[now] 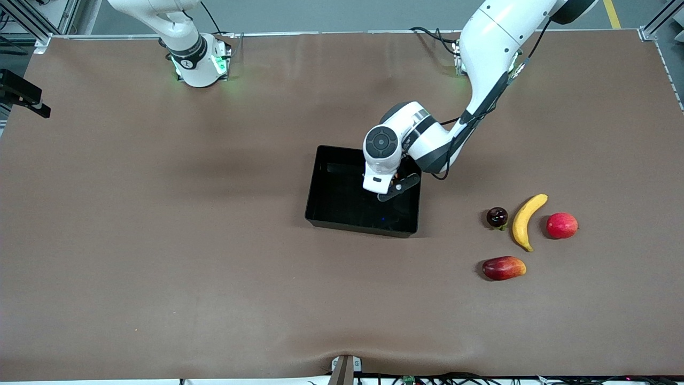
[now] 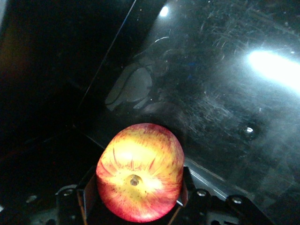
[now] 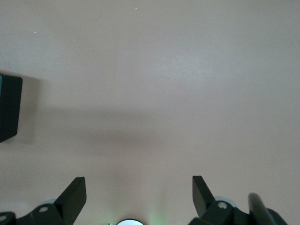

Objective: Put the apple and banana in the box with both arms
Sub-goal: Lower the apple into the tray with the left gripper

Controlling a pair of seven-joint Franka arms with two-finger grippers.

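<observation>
My left gripper [image 1: 393, 188] is down inside the black box [image 1: 336, 203], at the corner toward the left arm's end and the robots' bases. In the left wrist view it [image 2: 138, 187] is shut on the apple [image 2: 139, 171], red with yellow streaks, just above the glossy box floor [image 2: 225, 117]. The wrist hides the apple in the front view. The yellow banana [image 1: 526, 220] lies on the table toward the left arm's end, apart from the box. My right gripper [image 3: 139, 180] is open and empty over bare brown table; it waits and shows at the left edge of the front view.
Beside the banana lie a dark plum [image 1: 497, 216], a plain red round fruit [image 1: 561, 225] and a red-orange mango [image 1: 503, 268], nearer the front camera. My right gripper hangs at the table edge at the right arm's end and part of the black box shows in the right wrist view [image 3: 9, 108].
</observation>
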